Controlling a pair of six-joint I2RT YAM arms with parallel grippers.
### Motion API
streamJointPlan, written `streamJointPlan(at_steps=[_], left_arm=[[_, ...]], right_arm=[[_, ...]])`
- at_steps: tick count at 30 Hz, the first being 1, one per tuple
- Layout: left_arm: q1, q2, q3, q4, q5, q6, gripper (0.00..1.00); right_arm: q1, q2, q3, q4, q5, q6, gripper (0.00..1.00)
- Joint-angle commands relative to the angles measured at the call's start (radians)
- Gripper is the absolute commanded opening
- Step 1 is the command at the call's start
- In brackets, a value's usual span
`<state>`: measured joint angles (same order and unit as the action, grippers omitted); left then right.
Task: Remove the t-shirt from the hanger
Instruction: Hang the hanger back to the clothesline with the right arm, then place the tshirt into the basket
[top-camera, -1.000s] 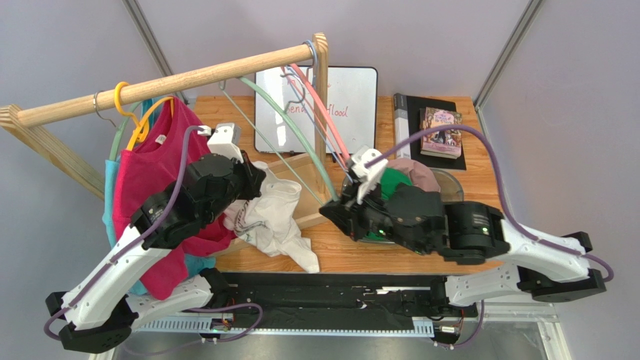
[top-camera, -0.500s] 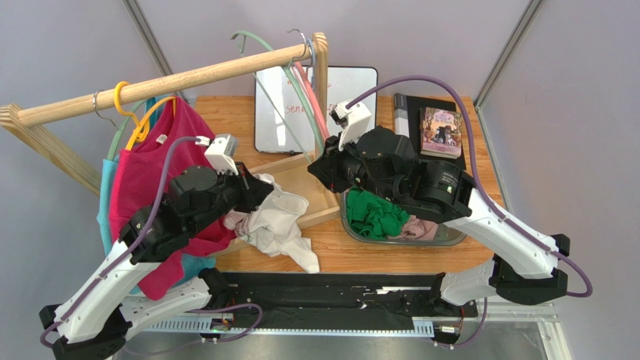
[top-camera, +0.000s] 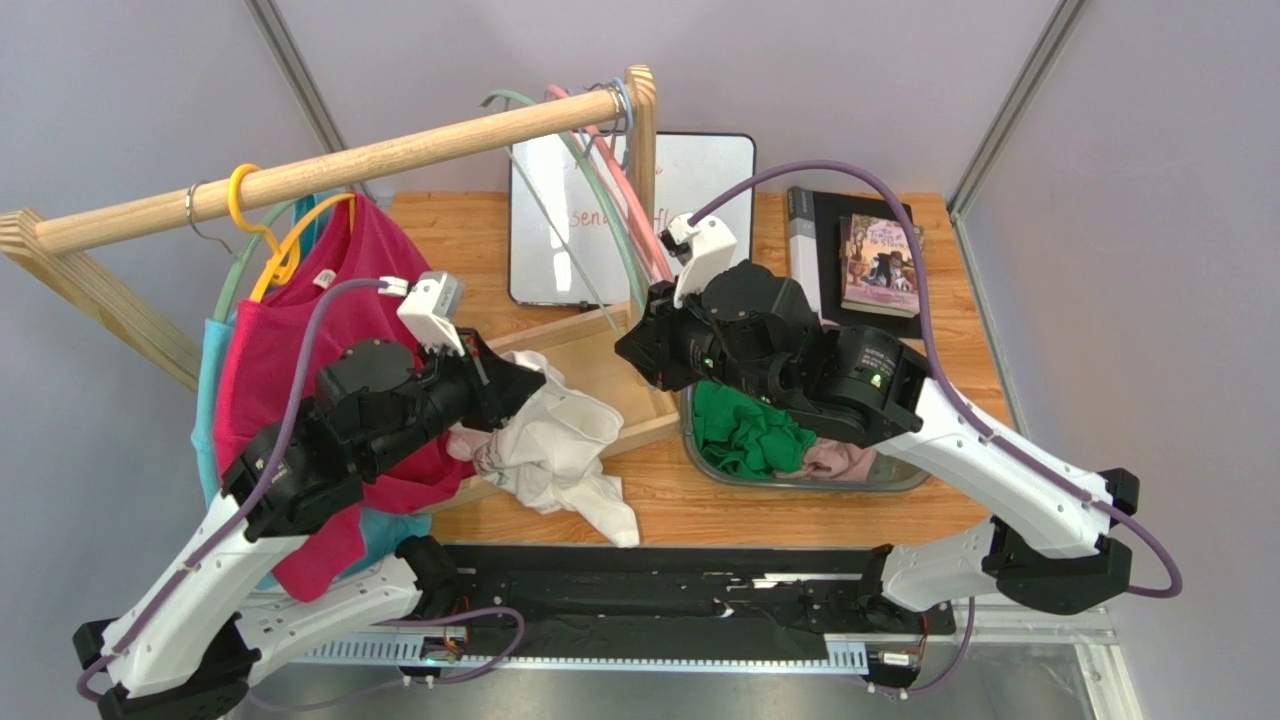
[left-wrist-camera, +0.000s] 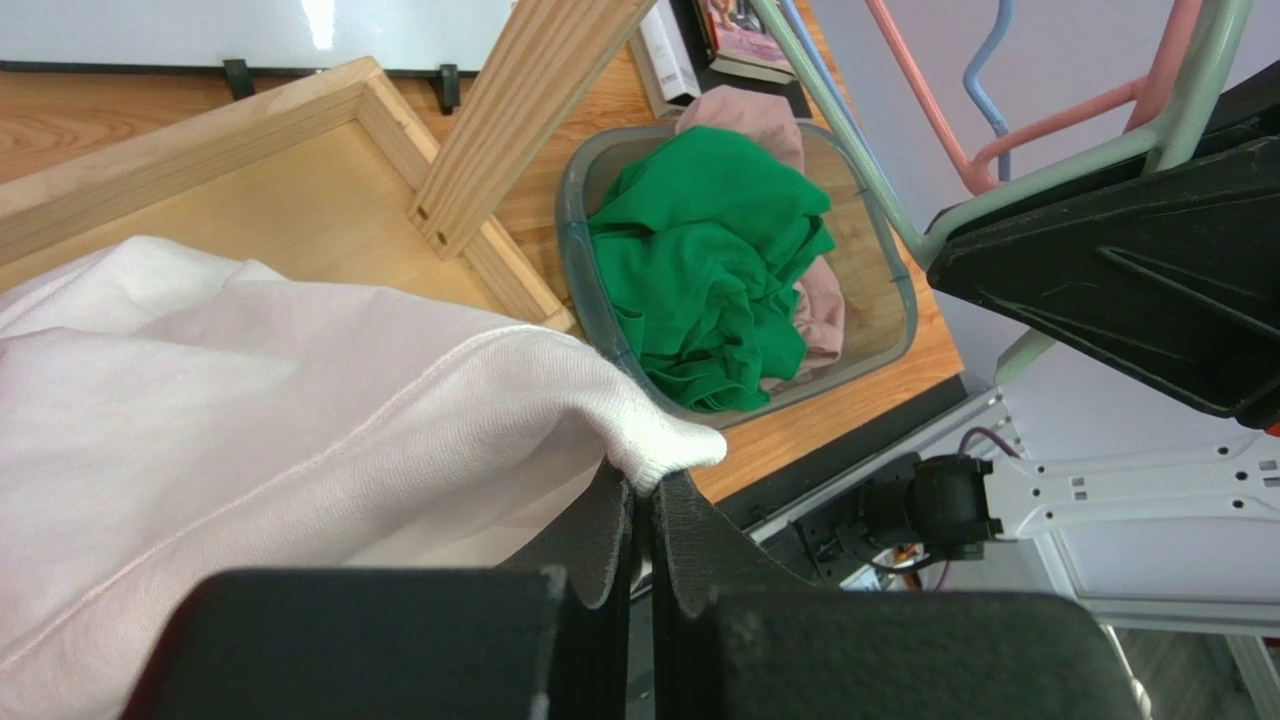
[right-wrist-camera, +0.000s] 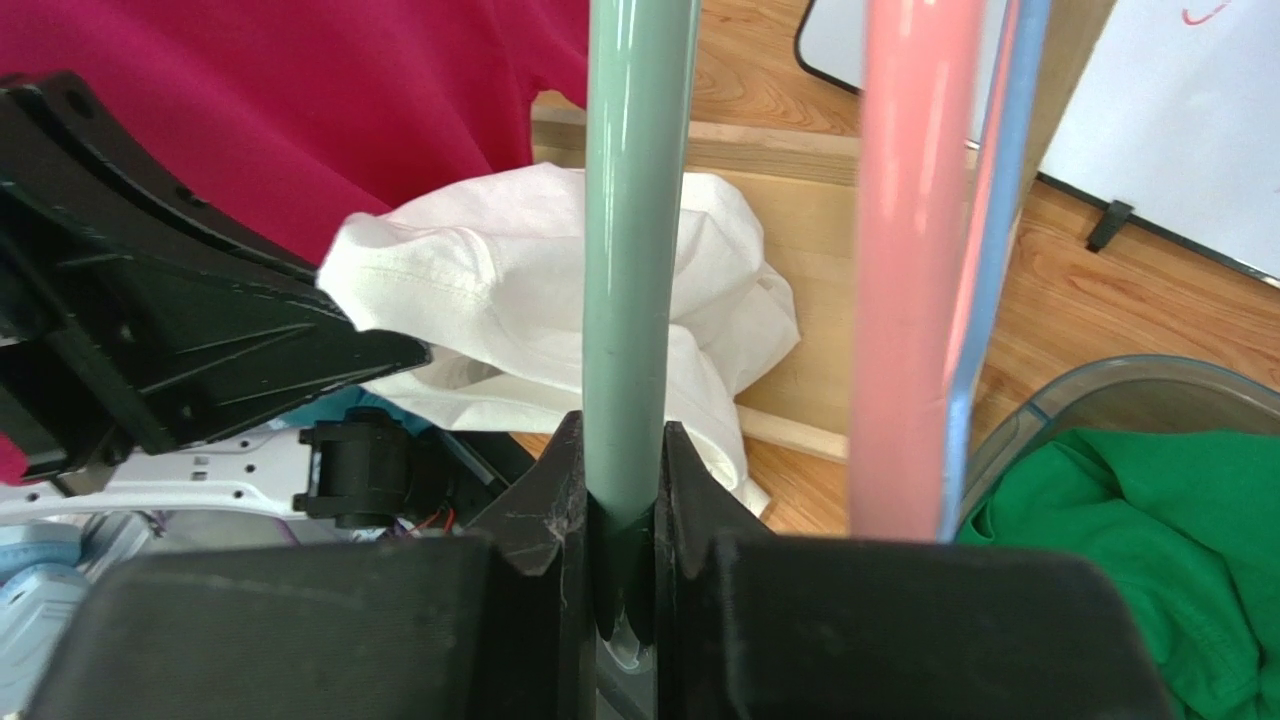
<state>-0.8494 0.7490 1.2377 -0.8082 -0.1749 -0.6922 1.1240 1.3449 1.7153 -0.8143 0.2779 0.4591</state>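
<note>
While the left end effector (left-wrist-camera: 649, 518) is clenched on a folded edge of the white t-shirt (left-wrist-camera: 271, 420), the right end effector (right-wrist-camera: 624, 503) is clamped around one shoulder of the green hanger (right-wrist-camera: 639, 225). The pink hanger (right-wrist-camera: 909, 255) stands just beside that shoulder. From the left grip, the shirt hangs bunched over the wooden tray (left-wrist-camera: 196, 165) and the near edge of the table (top-camera: 751, 510). It lies apart from the green hanger, with no cloth draped on the shoulder. The hanger's hook is up by the far end of the wooden rail (top-camera: 331, 158); whether it sits on the rail I cannot tell.

The shirt looks free of the hanger, so the separating step seems essentially done. What remains is likely to seat the hook on the rail and let go, then lay the shirt down without dragging it onto the hangers.
</note>
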Motion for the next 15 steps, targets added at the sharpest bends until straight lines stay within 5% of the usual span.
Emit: streamJointPlan(at_steps=[1,2,8,15], left_arm=[[0.003,-0.003,0.009,0.063,0.031,-0.012,0.00],[0.003,-0.002,0.008,0.067,0.040,-0.013,0.00],[0.003,0.010,0.008,0.092,0.086,-0.021,0.00],[0.003,0.018,-0.001,0.171,0.208,-0.072,0.00]], right_arm=[[-0.001,-0.035,-0.002,0.014,-0.025,0.032,0.21],[0.002,-0.041,-0.005,0.010,-0.025,0.027,0.41],[0.085,-0.217,-0.132,0.041,-0.017,-0.033,0.87],[0.166,-0.522,-0.598,0.309,-0.164,-0.138,0.94]])
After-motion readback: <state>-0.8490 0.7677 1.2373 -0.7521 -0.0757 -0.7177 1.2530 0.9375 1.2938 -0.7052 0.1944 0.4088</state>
